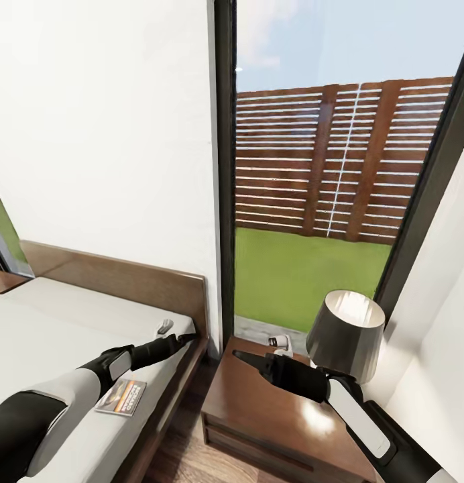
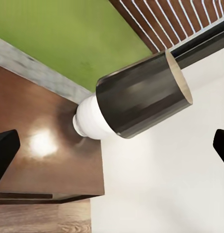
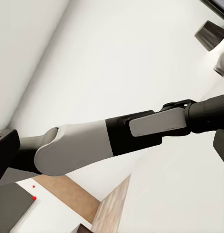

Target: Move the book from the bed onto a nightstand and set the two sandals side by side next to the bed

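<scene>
The book (image 1: 121, 397), thin with an orange band on a pale cover, lies flat on the bed (image 1: 51, 335) close to its near side edge. My left gripper (image 1: 177, 333) hangs open and empty over the mattress corner by the headboard, beyond the book. In the left wrist view its dark fingertips (image 2: 4, 148) sit wide apart at the frame edges. My right gripper (image 1: 262, 350) hovers open and empty above the nightstand (image 1: 259, 409), a dark reddish-brown cabinet right of the bed. The sandals are in view, one on the bed by the headboard, one at the nightstand's back edge.
A lamp (image 1: 344, 335) with a dark grey shade and white base (image 2: 90, 119) stands at the nightstand's back right corner. A tall dark-framed window (image 1: 312, 201) shows lawn and fence. Another brown top (image 1: 1, 282) sits past the bed's far side. Wood floor (image 1: 182, 449) runs between bed and nightstand.
</scene>
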